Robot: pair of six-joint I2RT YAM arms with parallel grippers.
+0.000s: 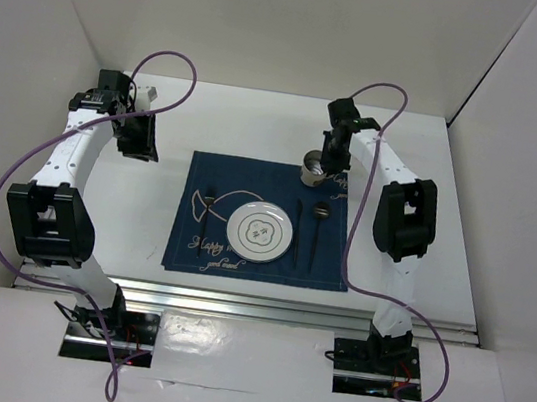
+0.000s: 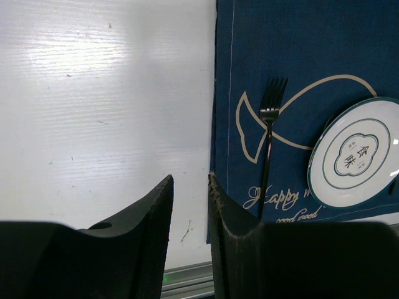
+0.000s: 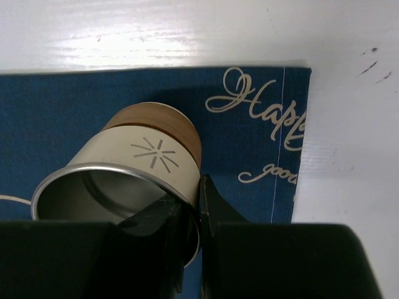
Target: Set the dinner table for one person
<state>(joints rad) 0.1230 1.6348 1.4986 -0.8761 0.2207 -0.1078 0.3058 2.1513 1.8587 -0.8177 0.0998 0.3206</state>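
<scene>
On the white dinner table [image 1: 259, 129] lies a navy fish-print placemat [image 1: 261, 251]. It holds a white plate [image 1: 260, 230], a black fork [image 1: 204, 214] on the plate's left, and a black knife [image 1: 297, 231] and spoon [image 1: 318, 231] on its right. My right gripper [image 1: 330, 160] is shut on the rim of a cream metal cup [image 1: 313, 168] at the mat's far right corner. In the right wrist view one finger is inside the cup [image 3: 156, 159] and one outside. My left gripper [image 2: 190, 180] is slightly open and empty, over the bare table [image 2: 106, 112] just left of the mat.
A silver aluminium rail [image 1: 252, 310] runs along the table's near edge. White walls enclose the table on the left, far and right sides. The left wrist view shows the fork [image 2: 269, 137] and plate [image 2: 358, 152] on the mat [image 2: 299, 50].
</scene>
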